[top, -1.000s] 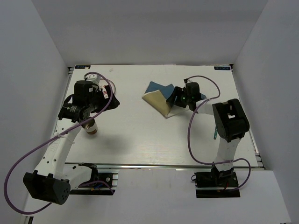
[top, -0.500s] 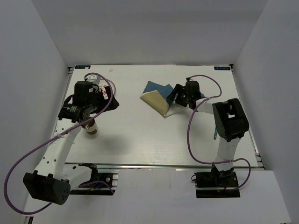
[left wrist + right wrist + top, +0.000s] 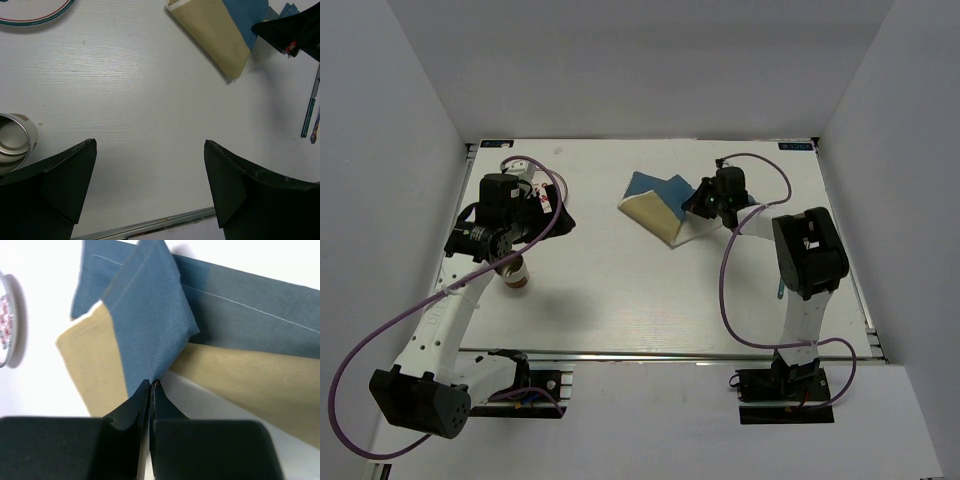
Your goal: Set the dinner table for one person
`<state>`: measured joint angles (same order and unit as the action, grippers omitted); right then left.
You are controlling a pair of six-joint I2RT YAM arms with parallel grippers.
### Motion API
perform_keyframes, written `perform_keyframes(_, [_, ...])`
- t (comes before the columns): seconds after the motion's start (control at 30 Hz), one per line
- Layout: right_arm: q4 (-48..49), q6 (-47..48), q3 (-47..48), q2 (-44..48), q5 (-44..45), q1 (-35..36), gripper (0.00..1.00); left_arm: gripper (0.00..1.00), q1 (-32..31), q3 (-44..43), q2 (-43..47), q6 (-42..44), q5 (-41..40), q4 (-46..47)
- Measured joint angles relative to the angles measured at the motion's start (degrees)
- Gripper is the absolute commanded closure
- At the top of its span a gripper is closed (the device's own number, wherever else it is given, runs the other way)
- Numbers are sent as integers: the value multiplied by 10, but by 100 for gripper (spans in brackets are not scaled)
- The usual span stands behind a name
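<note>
A folded blue-and-tan placemat (image 3: 655,205) lies crumpled on the far middle of the white dinner table (image 3: 640,295). My right gripper (image 3: 705,203) is at the mat's right side. In the right wrist view the right gripper (image 3: 151,384) is shut, with a blue corner of the placemat (image 3: 145,325) pinched at the tips. My left gripper (image 3: 150,145) hangs wide open over bare tabletop with nothing between its fingers. A metal-lined cup (image 3: 15,137) stands just left of it, below the left arm in the top view, the cup (image 3: 515,272).
A plate with a coloured rim (image 3: 30,12) lies at the far left, mostly under the left arm. Cutlery (image 3: 310,112) lies on the table beside the right arm (image 3: 805,250). A metal rail (image 3: 670,353) runs along the near edge. Grey walls enclose three sides.
The right gripper has moved a little farther back and shut on the placemat's blue corner; the cloth has shifted slightly left. The left arm has not moved.
</note>
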<state>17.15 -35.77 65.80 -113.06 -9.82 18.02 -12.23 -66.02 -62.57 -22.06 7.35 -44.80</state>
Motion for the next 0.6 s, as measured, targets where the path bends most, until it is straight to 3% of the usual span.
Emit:
perform_keyframes(0.27, [75,85,-62,96,-148,16,99,2,0,2,-2,-10,10,11])
perform_keyframes(0.4, [84,165,-101,147,-248,53,58,2,0,16,-8,-22,20,32])
perform_keyframes(0.6, [33,271,-173,181,-349,114,41,2,0,45,-19,-39,25,48])
